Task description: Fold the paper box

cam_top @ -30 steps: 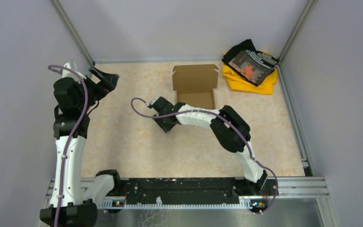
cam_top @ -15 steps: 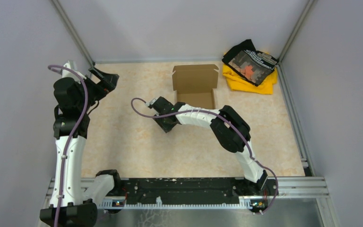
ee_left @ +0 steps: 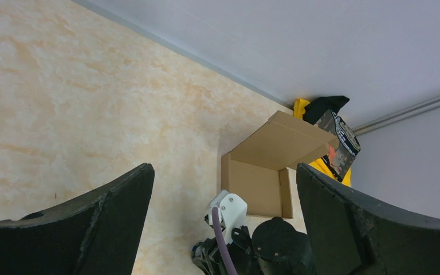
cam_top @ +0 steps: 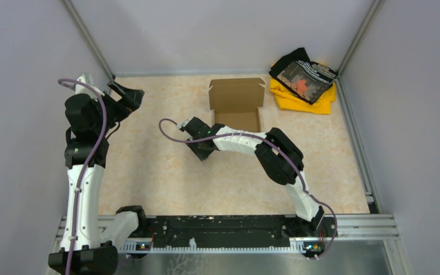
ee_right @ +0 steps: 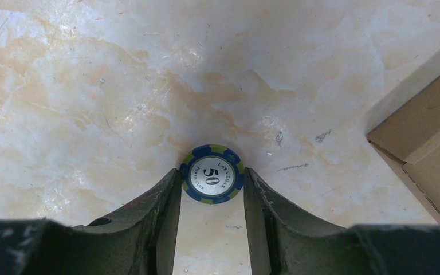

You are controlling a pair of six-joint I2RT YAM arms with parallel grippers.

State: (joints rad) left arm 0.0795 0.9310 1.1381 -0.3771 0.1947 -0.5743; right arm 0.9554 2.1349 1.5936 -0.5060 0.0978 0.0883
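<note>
The brown paper box [cam_top: 238, 106] stands at the back middle of the table, its tray formed and its lid flap upright behind it. It also shows in the left wrist view [ee_left: 263, 172] and at the right edge of the right wrist view [ee_right: 429, 154]. My right gripper [cam_top: 201, 149] is low on the table just left of the box's front corner. In the right wrist view my right gripper [ee_right: 212, 189] is shut on a blue and green poker chip [ee_right: 212, 173] lying flat on the table. My left gripper [cam_top: 127, 97] is raised at the far left, open and empty [ee_left: 223, 172].
A yellow and black cloth pile [cam_top: 303, 80] lies in the back right corner, right of the box, and shows in the left wrist view [ee_left: 332, 132]. Grey walls close the table on three sides. The right arm's purple cable [cam_top: 169, 129] loops left of its wrist.
</note>
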